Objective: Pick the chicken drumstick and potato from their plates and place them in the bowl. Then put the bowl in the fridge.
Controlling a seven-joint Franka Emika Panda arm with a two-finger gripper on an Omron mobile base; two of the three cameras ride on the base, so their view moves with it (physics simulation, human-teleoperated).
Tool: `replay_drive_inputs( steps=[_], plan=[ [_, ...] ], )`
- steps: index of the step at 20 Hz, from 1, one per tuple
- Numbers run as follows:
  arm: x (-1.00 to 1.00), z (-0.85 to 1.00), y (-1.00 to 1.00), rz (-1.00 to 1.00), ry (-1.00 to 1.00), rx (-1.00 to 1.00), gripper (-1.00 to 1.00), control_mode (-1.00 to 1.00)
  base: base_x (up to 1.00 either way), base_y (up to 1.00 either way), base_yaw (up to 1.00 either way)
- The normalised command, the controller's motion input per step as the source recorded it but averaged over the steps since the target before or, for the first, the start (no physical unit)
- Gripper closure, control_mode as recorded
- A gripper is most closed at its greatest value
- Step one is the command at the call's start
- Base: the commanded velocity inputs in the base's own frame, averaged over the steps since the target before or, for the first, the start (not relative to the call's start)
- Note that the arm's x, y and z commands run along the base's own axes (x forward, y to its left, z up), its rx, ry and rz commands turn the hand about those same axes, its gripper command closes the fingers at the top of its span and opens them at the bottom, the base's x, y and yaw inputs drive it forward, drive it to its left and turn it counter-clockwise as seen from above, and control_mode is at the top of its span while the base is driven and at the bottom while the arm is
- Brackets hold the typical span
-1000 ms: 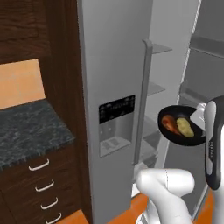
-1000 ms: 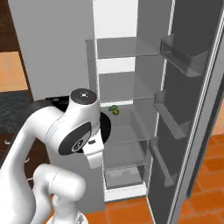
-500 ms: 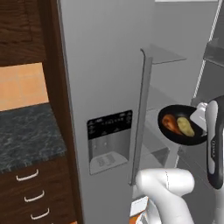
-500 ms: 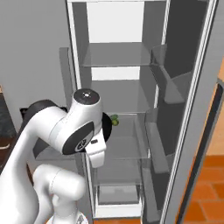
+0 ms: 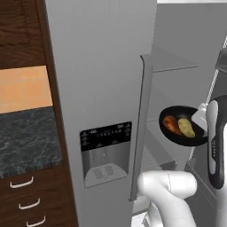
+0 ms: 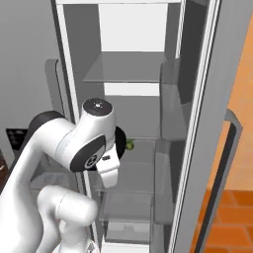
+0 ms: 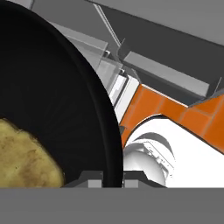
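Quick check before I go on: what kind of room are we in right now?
A home kitchen, by the look of it: an open grey fridge with glass shelves, a dark stone counter over wooden drawers, and an orange tiled floor.

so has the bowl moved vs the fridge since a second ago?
Yes. In the left base view the bowl sits closer to the fridge shelves, though the base drove forward carrying it.

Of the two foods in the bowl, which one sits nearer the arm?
The potato, the yellowish lump; the reddish drumstick lies on its far side in the black bowl.
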Motion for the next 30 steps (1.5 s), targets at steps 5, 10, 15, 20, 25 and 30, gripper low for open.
replay_drive_inputs(
  steps=[5,10,15,20,25,30],
  plan=[
    [0.0,0.0,0.0,0.0,0.0,0.0,1.0,1.0,0.27,-0.39,0.21],
    [0.0,0.0,0.0,0.0,0.0,0.0,1.0,1.0,0.5,-0.15,0.15],
    [0.35,0.0,-0.27,0.06,0.0,0.0,1.0,-1.0,0.15,-0.05,0.02],
    [1.0,-0.11,-0.07,-0.03,-0.01,0.01,1.0,-1.0,0.0,0.0,0.0],
    [0.95,-0.37,0.0,-0.01,-0.07,0.02,1.0,-1.0,0.0,0.0,0.0],
    [0.83,-0.42,0.0,-0.01,-0.07,0.01,1.0,-1.0,0.0,0.0,0.0]
  ],
)
